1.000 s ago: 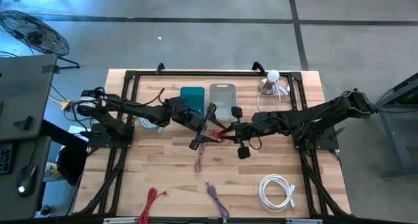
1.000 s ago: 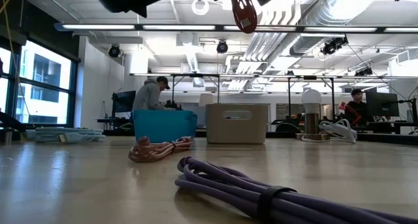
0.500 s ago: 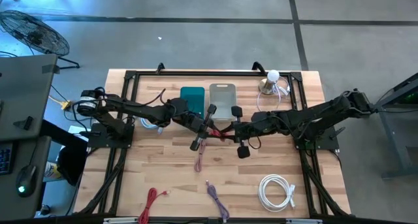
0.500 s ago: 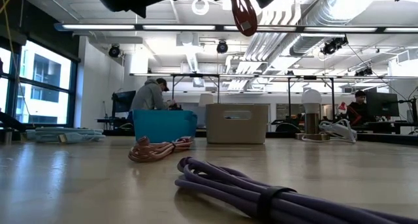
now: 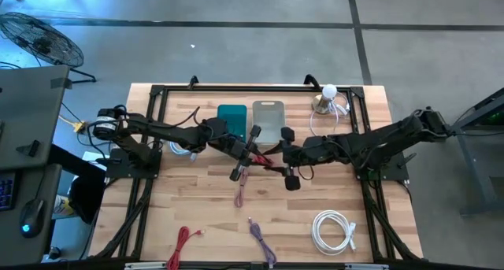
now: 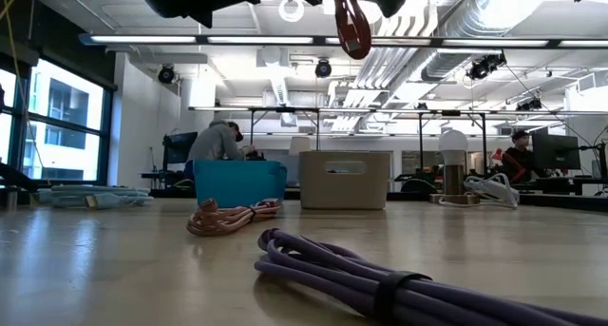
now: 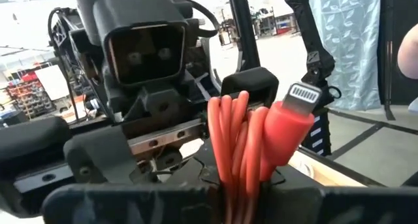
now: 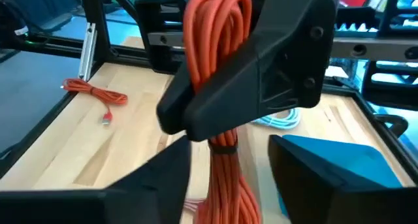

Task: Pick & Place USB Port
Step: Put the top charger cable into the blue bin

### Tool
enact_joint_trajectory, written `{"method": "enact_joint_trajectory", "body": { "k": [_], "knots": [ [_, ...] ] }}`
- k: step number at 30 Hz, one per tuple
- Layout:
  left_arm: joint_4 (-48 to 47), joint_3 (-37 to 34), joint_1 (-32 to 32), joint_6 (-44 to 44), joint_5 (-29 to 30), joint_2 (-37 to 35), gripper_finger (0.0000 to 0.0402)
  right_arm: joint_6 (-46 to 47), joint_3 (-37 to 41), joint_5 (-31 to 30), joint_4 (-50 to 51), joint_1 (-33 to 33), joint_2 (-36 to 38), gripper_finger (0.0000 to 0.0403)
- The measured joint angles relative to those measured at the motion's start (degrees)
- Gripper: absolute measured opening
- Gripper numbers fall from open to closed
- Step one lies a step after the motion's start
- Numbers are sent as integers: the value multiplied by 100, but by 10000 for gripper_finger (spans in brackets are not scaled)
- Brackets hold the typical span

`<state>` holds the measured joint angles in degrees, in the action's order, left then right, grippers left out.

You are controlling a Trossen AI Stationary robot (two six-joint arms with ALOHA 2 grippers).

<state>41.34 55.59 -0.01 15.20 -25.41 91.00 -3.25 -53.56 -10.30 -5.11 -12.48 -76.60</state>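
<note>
Cable [image 5: 266, 161], a bundled orange-red coil with a phone-style plug, hangs in the air between the two pincers above the middle of the surface [image 5: 346, 199], just at six o'clock of the grey bin [image 5: 268, 120].

Left pincer [image 5: 246, 154] is clamped on the coil: its wrist view shows the strands [image 7: 238, 142] pinched between its fingers with the plug [image 7: 297, 113] sticking up past them. Right pincer [image 5: 285, 157] sits at three o'clock of the coil with its fingers spread, one on either side of the strands [image 8: 219, 67], no longer pressing.

The coil's long axis runs roughly straight down, between the pincers. I judge this a handover, and the coming move turns on the right fingers letting go of the bundle.

Teal bin [image 5: 231, 119] lies at eleven o'clock of the cable. A pink cable [image 5: 240, 193] rests on the surface at seven o'clock.
</note>
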Motion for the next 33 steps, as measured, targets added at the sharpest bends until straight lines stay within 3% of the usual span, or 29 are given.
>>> {"method": "enact_joint_trajectory", "body": {
  "k": [4,8,13,18,22,28,33],
  "knots": [
    [-94,-2,0,34,11,-83,18,-140,0,-294,33,-166,5,246],
    [-1081,-7,42,589,352,-591,18,-343,0,-328,79,-339,11,262],
    [-2570,-7,32,1320,1424,-1516,18,-326,0,-363,256,-509,11,261],
    [-3629,-4,-21,1789,2325,-2371,18,-321,0,-822,412,-598,11,261],
    [-4523,-4,-33,2173,3498,-2777,18,-216,0,-857,452,-628,11,261],
    [-5625,-4,-31,2907,5592,-2776,18,-173,0,-845,449,-628,11,259],
    [-6340,-11,-32,4359,6022,-2357,18,-52,0,-847,444,-628,11,259]
  ]
}}
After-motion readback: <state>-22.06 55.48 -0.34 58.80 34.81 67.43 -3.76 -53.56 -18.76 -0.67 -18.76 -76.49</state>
